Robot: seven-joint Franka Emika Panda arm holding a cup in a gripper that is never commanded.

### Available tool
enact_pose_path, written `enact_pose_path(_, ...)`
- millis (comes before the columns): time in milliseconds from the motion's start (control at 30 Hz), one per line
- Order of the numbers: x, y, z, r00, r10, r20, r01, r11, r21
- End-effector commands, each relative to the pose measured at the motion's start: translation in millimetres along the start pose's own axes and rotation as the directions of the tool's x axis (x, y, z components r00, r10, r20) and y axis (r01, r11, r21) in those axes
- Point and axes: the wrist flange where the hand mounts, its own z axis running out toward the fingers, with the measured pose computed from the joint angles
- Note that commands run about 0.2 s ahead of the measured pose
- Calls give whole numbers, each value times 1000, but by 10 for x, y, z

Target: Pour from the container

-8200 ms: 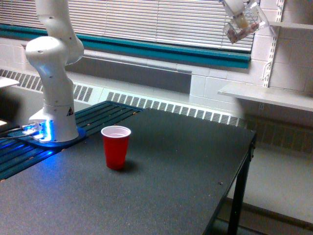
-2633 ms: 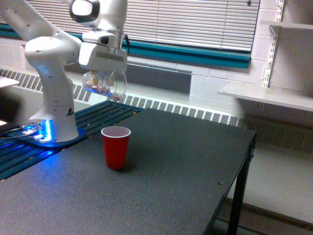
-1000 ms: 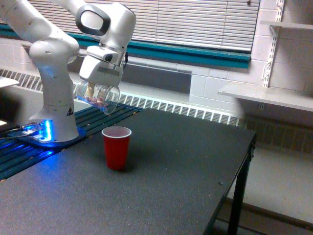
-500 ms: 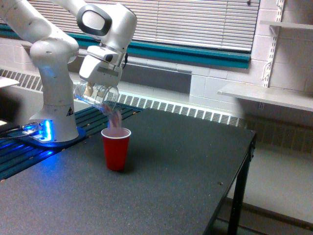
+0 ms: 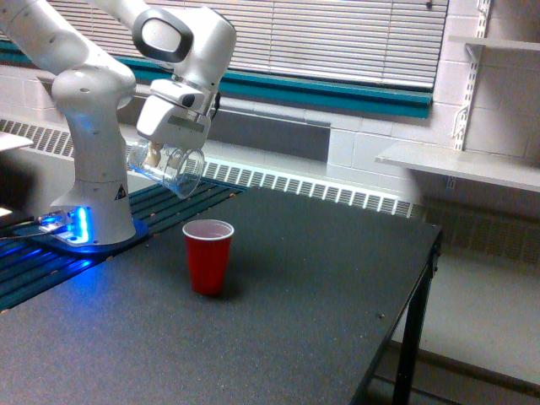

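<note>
Tilting container (image 5: pixel 169 171) seemingly emptied; red cup (image 5: pixel 208 256) shifted rightward.

No words, brands or numbers can be read. The only sign is a small dark warning triangle (image 5: pixel 119 193) low on the white robot base (image 5: pixel 94 190); its symbol is too small to make out

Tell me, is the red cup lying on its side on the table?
No, the red cup stands upright on the table, open mouth up.
</note>
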Motion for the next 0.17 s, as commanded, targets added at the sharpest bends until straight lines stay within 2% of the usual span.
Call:
enact_pose_path(33,-55,4,126,1000,-15,8,15,1000,-11)
enact_pose_path(167,-23,25,135,1000,-15,6,15,1000,-1)
